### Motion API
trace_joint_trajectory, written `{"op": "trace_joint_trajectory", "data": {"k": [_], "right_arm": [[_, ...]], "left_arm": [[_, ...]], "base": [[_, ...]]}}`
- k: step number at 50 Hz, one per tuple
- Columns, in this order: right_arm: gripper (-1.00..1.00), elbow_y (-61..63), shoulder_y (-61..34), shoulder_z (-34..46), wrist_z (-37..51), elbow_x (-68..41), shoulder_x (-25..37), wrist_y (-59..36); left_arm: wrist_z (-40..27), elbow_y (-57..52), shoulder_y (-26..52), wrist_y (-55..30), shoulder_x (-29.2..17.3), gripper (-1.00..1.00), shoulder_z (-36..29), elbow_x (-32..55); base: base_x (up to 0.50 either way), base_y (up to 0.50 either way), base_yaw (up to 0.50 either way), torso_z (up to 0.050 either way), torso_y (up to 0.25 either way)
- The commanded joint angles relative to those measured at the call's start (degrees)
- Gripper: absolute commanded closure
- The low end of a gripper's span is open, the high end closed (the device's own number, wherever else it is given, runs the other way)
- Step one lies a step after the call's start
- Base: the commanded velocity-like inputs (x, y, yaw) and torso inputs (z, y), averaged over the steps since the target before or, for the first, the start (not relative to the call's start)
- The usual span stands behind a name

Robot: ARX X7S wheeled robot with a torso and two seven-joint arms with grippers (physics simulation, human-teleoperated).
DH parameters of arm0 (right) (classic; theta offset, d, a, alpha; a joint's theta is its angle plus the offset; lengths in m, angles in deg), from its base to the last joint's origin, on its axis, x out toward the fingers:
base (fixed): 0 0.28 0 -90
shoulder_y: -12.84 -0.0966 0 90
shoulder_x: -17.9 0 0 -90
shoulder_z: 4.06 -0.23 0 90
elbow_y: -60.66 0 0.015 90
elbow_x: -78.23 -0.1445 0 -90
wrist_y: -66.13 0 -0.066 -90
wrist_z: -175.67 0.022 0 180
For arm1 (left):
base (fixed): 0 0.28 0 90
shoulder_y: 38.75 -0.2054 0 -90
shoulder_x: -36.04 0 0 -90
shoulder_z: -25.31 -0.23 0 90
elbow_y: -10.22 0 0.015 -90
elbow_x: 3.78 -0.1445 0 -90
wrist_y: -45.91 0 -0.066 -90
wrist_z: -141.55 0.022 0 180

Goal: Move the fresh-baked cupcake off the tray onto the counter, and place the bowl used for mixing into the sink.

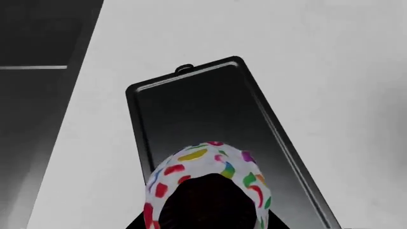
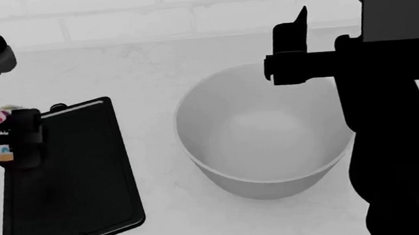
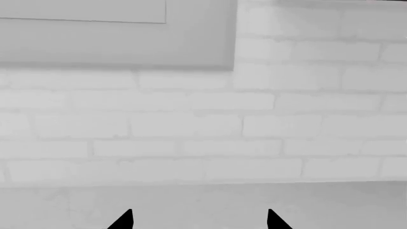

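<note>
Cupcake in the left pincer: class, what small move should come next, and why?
Probably carry the cupcake sideways, away from the bowl, then lower it onto the counter. The left pincer holds it lifted at the tray edge, above bare tray in the wrist view.

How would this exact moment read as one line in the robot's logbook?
left claw: shut on cupcake, lifted above tray | right claw: open, empty, facing brick wall | bowl: on counter, untouched

White counter (image 2: 166, 224), two things on it

Black tray (image 2: 78, 180) lies flat just left of the big white bowl (image 2: 265, 141).
</note>
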Motion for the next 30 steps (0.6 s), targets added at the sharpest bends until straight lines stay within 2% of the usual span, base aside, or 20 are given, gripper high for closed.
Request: {"op": "trace_joint_trajectory", "data": {"k": [1,4,6,13,21,30], "right_arm": [[-1.00,0.47,0.09,-0.34,0.27,-0.28,0.43,-0.22],[-1.00,0.75,0.20,-0.33,0.46,-0.36,0.47,-0.54],[-1.00,0.90,0.34,-0.59,0.53,-0.51,0.39,-0.56],[-1.00,1.29,0.55,-0.89,0.65,-0.85,0.52,-0.85],[-1.00,1.06,0.76,-0.77,0.85,-0.90,0.44,-0.60],[-1.00,1.40,1.24,-1.03,1.01,-1.22,0.54,-0.67]], "left_arm": [[-10.87,-9.22,11.32,0.48,-3.78,1.00,6.55,11.48],[-13.24,-11.59,13.45,0.63,-4.47,1.00,7.55,17.29],[-14.18,-14.49,12.08,0.53,-4.72,1.00,7.12,21.96],[-13.99,-26.93,4.20,6.55,-4.96,1.00,9.30,30.40],[-13.62,-36.86,-2.43,12.18,-3.37,1.00,9.20,37.70],[-12.42,-41.70,-6.68,13.74,-1.51,1.00,7.79,39.39]], "base": [[0.00,0.00,0.00,0.000,0.000],[0.00,0.00,0.00,0.000,0.000],[0.00,0.00,0.00,0.000,0.000],[0.00,0.00,0.00,0.000,0.000],[0.00,0.00,0.00,0.000,0.000],[0.00,0.00,0.00,0.000,0.000]]}}
